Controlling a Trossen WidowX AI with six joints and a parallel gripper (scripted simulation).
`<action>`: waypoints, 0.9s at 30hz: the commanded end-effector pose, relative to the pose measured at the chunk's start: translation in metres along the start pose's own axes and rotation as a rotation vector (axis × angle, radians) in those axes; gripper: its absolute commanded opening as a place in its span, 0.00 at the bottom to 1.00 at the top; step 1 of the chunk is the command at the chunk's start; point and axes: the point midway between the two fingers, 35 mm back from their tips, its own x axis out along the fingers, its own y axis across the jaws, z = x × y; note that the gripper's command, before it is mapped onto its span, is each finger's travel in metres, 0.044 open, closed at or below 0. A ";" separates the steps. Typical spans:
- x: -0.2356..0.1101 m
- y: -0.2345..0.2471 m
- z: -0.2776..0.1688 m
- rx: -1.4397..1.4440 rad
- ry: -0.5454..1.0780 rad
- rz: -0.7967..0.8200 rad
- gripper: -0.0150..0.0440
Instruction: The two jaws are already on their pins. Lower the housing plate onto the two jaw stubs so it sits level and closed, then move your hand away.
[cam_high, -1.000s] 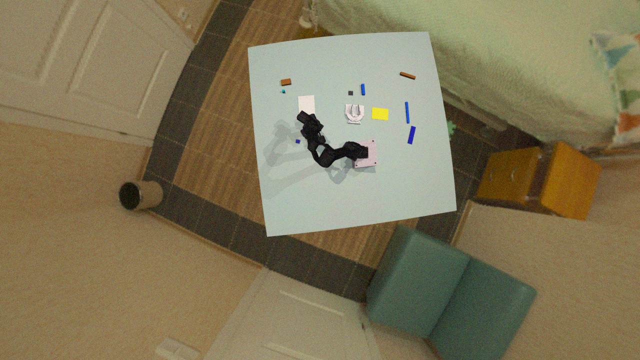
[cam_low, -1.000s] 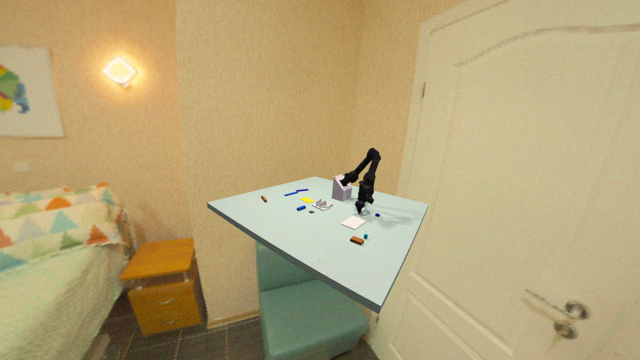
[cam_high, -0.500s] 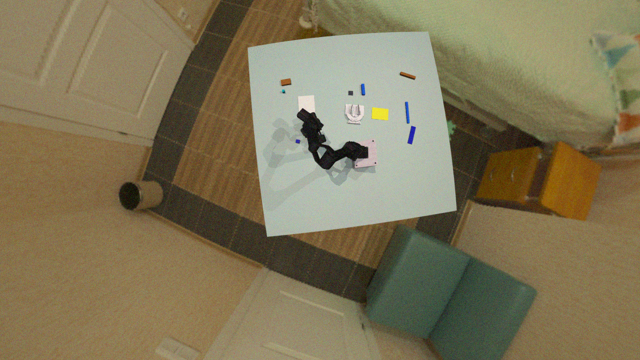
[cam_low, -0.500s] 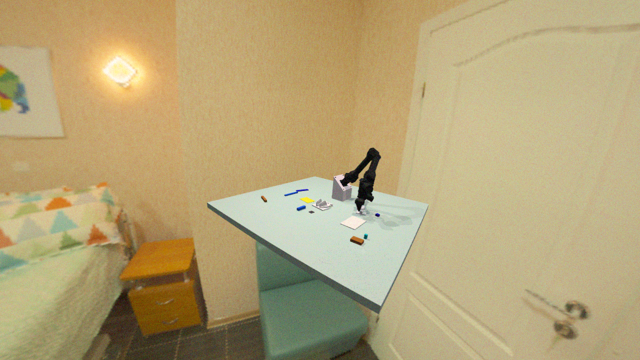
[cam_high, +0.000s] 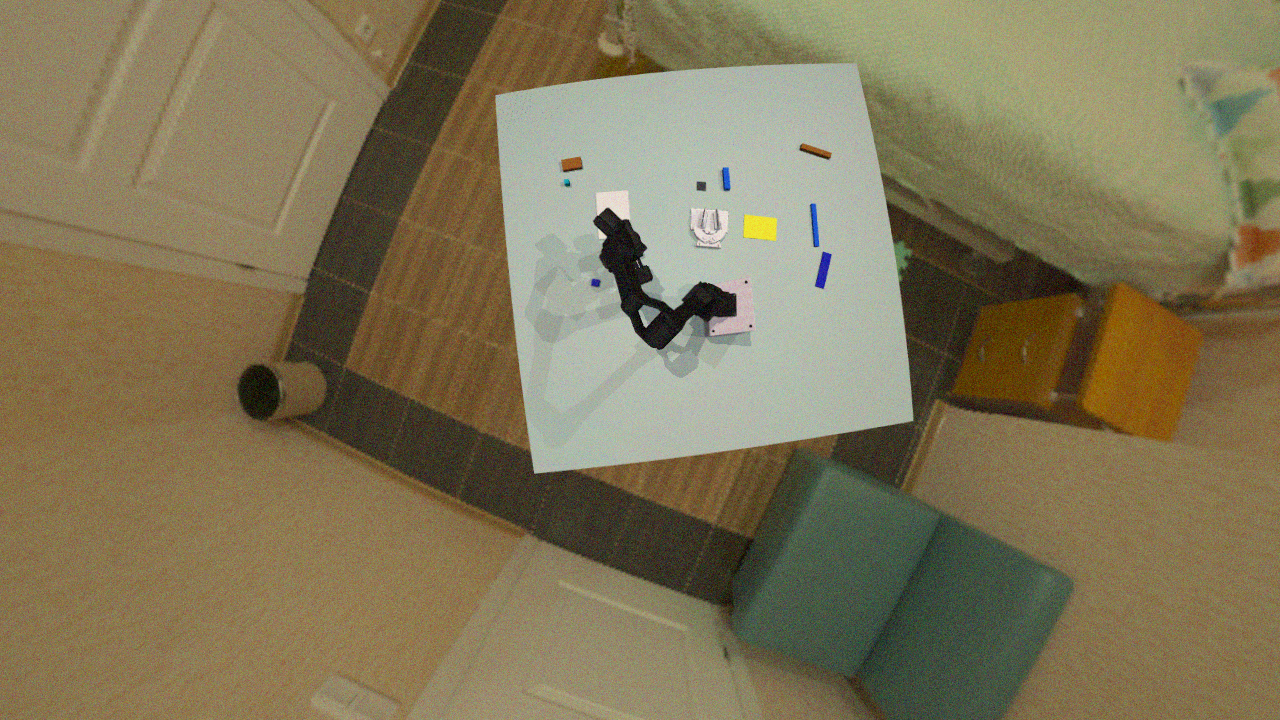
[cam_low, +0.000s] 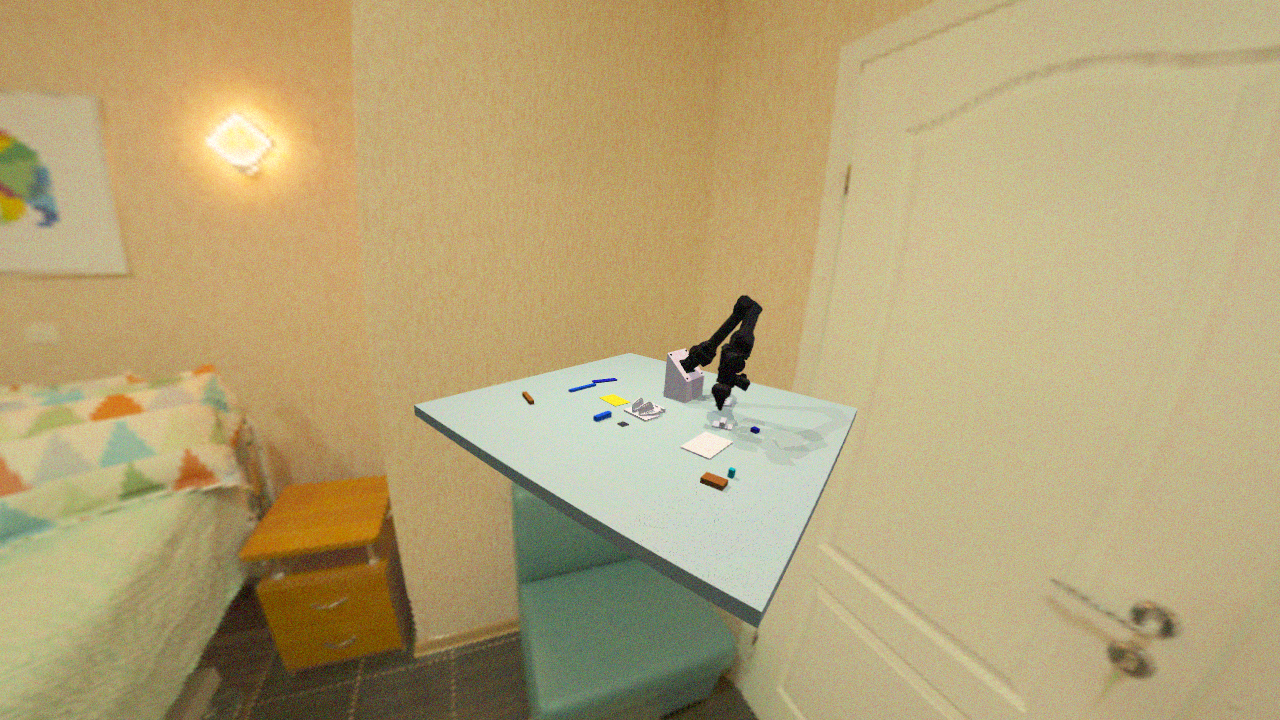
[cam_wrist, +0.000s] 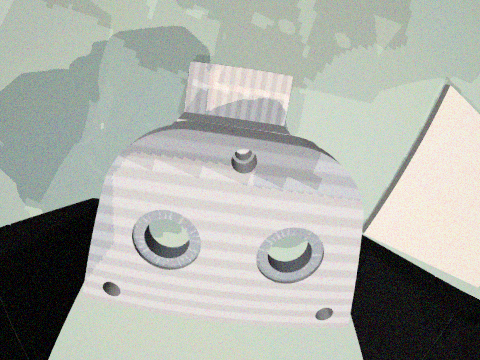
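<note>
Top view: the jaw assembly (cam_high: 708, 239) (cam_low: 658, 412) sits well apart from the gripper (cam_high: 624, 248) (cam_low: 731, 396) (cam_wrist: 229, 220), its two narrow uprights showing. I take those for the jaws. The housing plate is hidden under the arm (cam_high: 660, 334) (cam_low: 745, 308), so the closing step is not done. The arm reaches from its pale mount (cam_high: 743, 319) (cam_low: 682, 385), bends sharply at the elbow, and ends beside the white square (cam_high: 612, 202) (cam_low: 707, 445) (cam_wrist: 434, 185).

Exterior view: elbow high, forearm dropping steeply, gripper pointing down. Plate appears between the fingers, near the table (cam_high: 698, 385) (cam_low: 572, 447); clearance beneath it cannot be settled here.

Wrist view: fingers stand wide apart, gripping the housing plate (cam_low: 730, 402) (cam_wrist: 230, 200) by its opposite side edges — a wide part, so a wide hold. Two ringed holes face the camera; the plate looks slightly turned relative to the fingers.

Handling, my judgement: raise it enough to clear the jaws, carry across, then turn until plate outline and stubs agree. Level it before descent; a tilted plate could catch one stub and ride up on the other. Lower slowly, checking both sides — no hard squeeze, since the grip is only at the edges. Once flush, open evenly and withdraw straight up.
</note>
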 end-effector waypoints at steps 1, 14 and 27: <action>-0.008 0.001 0.002 -0.005 -0.006 -0.003 0.85; -0.004 -0.011 -0.023 0.169 0.025 -0.003 0.85; -0.001 -0.024 -0.063 0.444 0.062 -0.006 0.85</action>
